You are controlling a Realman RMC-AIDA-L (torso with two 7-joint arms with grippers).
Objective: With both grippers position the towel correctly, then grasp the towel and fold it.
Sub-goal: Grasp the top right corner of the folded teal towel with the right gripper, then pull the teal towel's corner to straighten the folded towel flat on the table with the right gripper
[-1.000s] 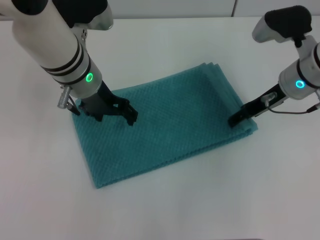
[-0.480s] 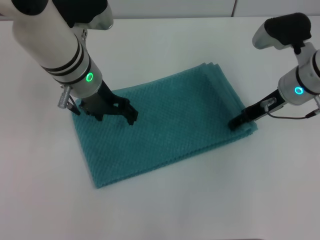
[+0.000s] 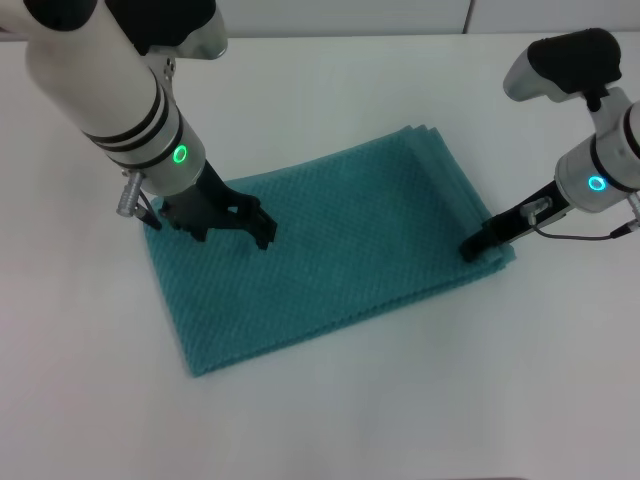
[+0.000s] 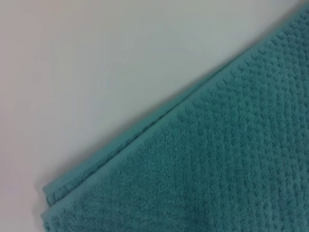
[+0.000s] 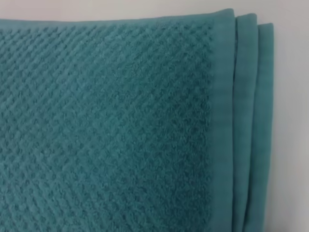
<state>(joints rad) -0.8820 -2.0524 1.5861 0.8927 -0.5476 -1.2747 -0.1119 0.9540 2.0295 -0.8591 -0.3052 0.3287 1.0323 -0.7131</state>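
Observation:
The teal towel (image 3: 350, 240) lies flat and folded on the white table (image 3: 330, 80), slanting from near left to far right. My left gripper (image 3: 232, 232) hovers above the towel's left part, near its far edge, with its black claws spread open over the cloth. My right gripper (image 3: 470, 247) touches the towel at its right near corner. The left wrist view shows a towel (image 4: 231, 159) corner with layered edges against bare table. In the right wrist view the towel (image 5: 106, 125) fills most of the picture, with three stacked edges along one side.
White table surface surrounds the towel on all sides. A seam in the back wall or table edge runs along the top of the head view. Nothing else stands near the towel.
My right arm has barely moved, its tip staying at the towel's right corner. The left arm and the towel have not moved.

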